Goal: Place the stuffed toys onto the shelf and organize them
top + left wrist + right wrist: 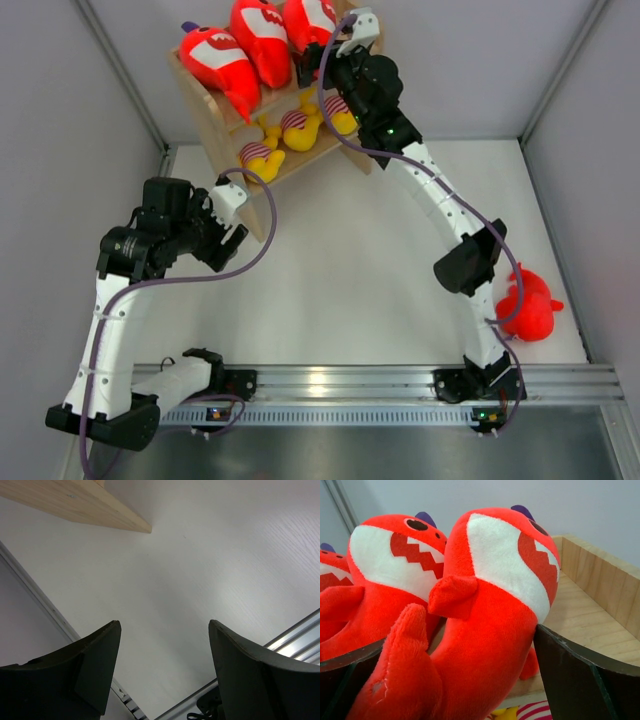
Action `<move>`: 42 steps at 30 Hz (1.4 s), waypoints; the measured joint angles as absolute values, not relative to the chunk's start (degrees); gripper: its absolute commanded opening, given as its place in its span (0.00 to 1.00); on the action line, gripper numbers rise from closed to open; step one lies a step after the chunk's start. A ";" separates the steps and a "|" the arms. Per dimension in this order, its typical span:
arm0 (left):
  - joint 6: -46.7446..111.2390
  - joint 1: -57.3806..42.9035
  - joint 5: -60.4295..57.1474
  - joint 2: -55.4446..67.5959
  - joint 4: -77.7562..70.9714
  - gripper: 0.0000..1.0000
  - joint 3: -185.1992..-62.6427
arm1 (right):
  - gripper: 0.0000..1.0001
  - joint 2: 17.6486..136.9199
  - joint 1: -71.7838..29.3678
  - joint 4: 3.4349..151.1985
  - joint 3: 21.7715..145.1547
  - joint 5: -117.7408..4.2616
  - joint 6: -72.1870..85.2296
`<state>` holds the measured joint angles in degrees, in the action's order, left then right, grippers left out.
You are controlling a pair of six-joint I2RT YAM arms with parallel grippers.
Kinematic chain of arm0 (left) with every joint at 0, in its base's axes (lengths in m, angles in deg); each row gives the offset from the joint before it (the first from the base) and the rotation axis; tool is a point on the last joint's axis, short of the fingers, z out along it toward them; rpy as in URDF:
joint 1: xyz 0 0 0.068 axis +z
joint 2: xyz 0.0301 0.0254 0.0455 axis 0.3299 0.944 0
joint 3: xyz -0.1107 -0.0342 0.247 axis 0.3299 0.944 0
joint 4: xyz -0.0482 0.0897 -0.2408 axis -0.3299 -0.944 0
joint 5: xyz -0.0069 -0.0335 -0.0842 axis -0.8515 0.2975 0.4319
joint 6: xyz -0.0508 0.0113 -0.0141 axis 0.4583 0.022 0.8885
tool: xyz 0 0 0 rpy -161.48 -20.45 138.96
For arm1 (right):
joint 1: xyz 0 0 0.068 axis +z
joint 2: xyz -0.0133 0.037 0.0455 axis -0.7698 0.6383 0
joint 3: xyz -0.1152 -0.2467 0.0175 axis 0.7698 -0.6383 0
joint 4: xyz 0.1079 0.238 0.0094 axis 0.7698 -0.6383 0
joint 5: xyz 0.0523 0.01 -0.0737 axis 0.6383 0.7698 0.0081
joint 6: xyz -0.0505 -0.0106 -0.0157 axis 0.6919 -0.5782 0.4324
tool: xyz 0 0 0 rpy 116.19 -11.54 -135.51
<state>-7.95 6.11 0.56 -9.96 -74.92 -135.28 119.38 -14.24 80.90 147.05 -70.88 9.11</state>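
top: overhead | left wrist: table (200, 580) | right wrist: shelf (600, 580), close

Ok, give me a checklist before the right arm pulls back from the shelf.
1. The right gripper stands wide around the rightmost shark: ok.
2. Its fingers clear of the plush: cannot tell.
3. Three sharks on the shelf, top tier: ok.
4. Three yellow plushes on its lower tier: ok.
5. The fourth shark lies on the table, unshelved: not ok.
6. The left gripper open and empty: ok.
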 measured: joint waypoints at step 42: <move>-8.81 6.11 1.06 -12.60 -74.77 0.79 -130.34 | 1.00 81.19 -13.82 65.31 120.03 -74.77 11.31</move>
<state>-8.81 6.11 1.06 -12.60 -74.77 -130.34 81.19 -13.82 65.31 120.03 -74.77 11.31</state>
